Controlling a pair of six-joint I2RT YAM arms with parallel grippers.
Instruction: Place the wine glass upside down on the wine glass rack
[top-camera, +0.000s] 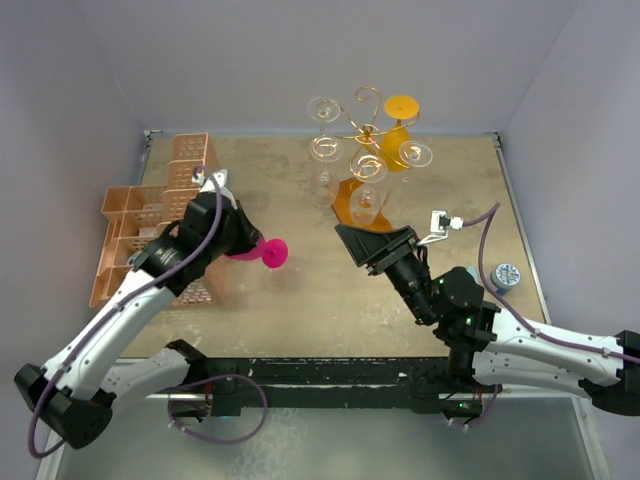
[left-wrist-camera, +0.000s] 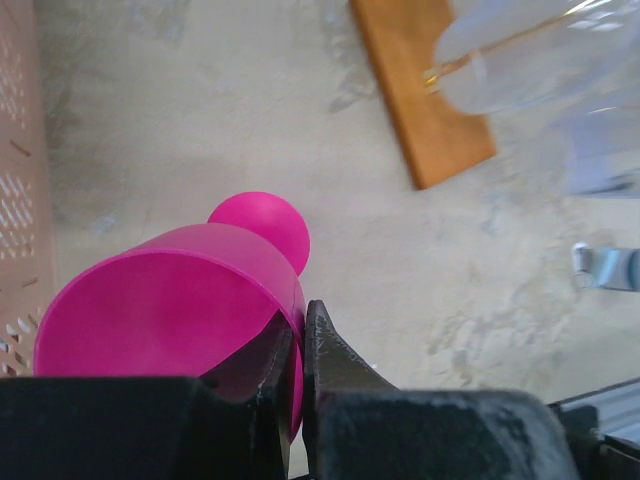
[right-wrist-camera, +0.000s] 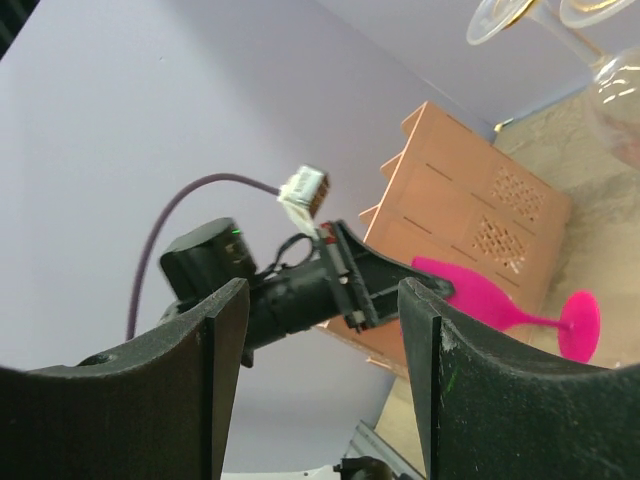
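Note:
A pink wine glass (top-camera: 262, 250) lies sideways in the air, its foot pointing right. My left gripper (top-camera: 240, 245) is shut on its bowl rim, one finger inside the bowl (left-wrist-camera: 170, 310) and one outside; the pinch shows in the left wrist view (left-wrist-camera: 303, 330). The wine glass rack (top-camera: 365, 130), gold wire on an orange-brown base (top-camera: 348, 200), stands at the back centre with several clear glasses hanging and an orange one (top-camera: 402, 108). My right gripper (top-camera: 372, 237) is open and empty in front of the rack base, facing the left arm (right-wrist-camera: 322, 300). The pink glass (right-wrist-camera: 480, 300) shows there too.
An orange lattice crate (top-camera: 150, 220) stands at the left, right behind the left gripper, also in the right wrist view (right-wrist-camera: 470, 190). A small blue-white object (top-camera: 505, 277) lies at the right. The rack base (left-wrist-camera: 425, 100) and a hanging clear glass (left-wrist-camera: 540, 50) show in the left wrist view.

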